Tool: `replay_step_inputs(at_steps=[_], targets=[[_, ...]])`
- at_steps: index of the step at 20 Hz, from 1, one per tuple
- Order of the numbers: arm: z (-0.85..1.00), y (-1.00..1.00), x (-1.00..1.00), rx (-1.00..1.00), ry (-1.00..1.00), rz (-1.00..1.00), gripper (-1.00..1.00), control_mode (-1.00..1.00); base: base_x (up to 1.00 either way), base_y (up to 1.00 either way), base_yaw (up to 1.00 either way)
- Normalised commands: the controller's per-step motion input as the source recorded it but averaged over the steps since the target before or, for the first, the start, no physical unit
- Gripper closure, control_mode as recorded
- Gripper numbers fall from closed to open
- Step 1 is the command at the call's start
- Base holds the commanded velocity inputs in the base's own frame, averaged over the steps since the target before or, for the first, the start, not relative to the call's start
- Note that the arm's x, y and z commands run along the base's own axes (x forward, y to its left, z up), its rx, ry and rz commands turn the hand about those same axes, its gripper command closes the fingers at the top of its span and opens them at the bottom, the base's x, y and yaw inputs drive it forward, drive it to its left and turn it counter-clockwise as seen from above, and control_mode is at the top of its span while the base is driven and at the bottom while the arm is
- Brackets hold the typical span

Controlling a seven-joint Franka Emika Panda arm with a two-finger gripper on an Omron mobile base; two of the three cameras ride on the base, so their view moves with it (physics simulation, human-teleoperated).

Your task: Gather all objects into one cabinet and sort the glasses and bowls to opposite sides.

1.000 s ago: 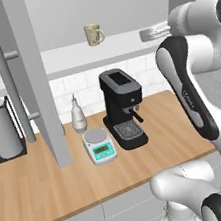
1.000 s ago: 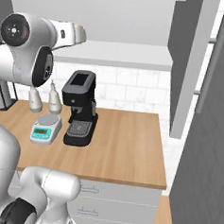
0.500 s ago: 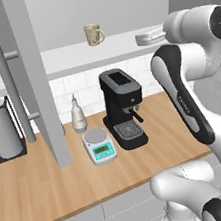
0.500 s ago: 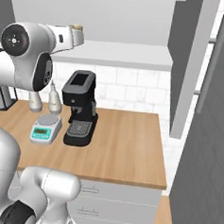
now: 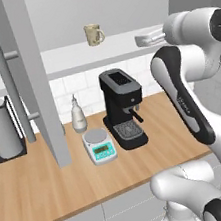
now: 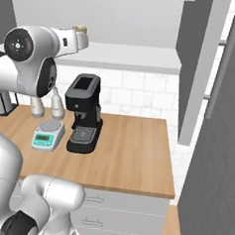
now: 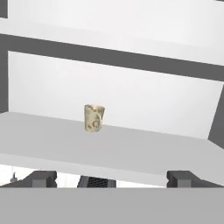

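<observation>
**Open gripper held level with the shelf, mug standing apart on it**

The mug [image 5: 93, 34] is seen upright on the pale shelf [image 5: 74, 57] of the open cabinet, its handle turned to the right in the left base view. In the hand view the mug [image 7: 94, 117] is set well back on the shelf [image 7: 109, 148], near the middle of the picture and clear of both fingertips [image 7: 42, 178], which are spread wide at the bottom corners. Nothing is held between them. The gripper [image 7: 111, 179] is pointed along the shelf toward the mug, well apart from it.

In the left base view the gripper's hand [image 5: 149, 37] is seen at the shelf's right end, at shelf height. The cabinet door [image 5: 23, 75] is swung open at the left, with its bar handle [image 5: 8, 83] in front.

Below, on the wooden counter [image 5: 53, 182], a coffee machine [image 5: 124, 108], a small scale [image 5: 100, 145], a bottle [image 5: 78, 115] and a paper towel roll [image 5: 1, 128] are placed. What stands on the rest of the shelf cannot be told, as part is hidden by the arm.
</observation>
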Motion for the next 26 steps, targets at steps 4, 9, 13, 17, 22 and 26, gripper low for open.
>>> replay_step_inputs(at_steps=[4,9,13,17,22,26], targets=[[0.0,0.0,0.0,0.0,0.0,0.02,-1.0,-1.0,0.0,0.0,0.0],[0.0,0.01,-0.01,0.0,0.03,0.01,-1.0,-1.0,0.0,0.0,0.0],[0.0,0.0,-0.01,0.08,0.13,0.02,-1.0,-1.0,0.0,0.0,0.0],[0.03,0.0,-0.09,0.12,0.03,0.0,-1.0,-1.0,0.0,0.0,0.0],[0.0,0.14,0.0,0.02,-0.02,0.01,-1.0,-1.0,0.0,0.0,0.0],[-0.05,0.27,0.06,0.0,0.0,0.07,-1.0,-1.0,0.0,0.0,0.0]])
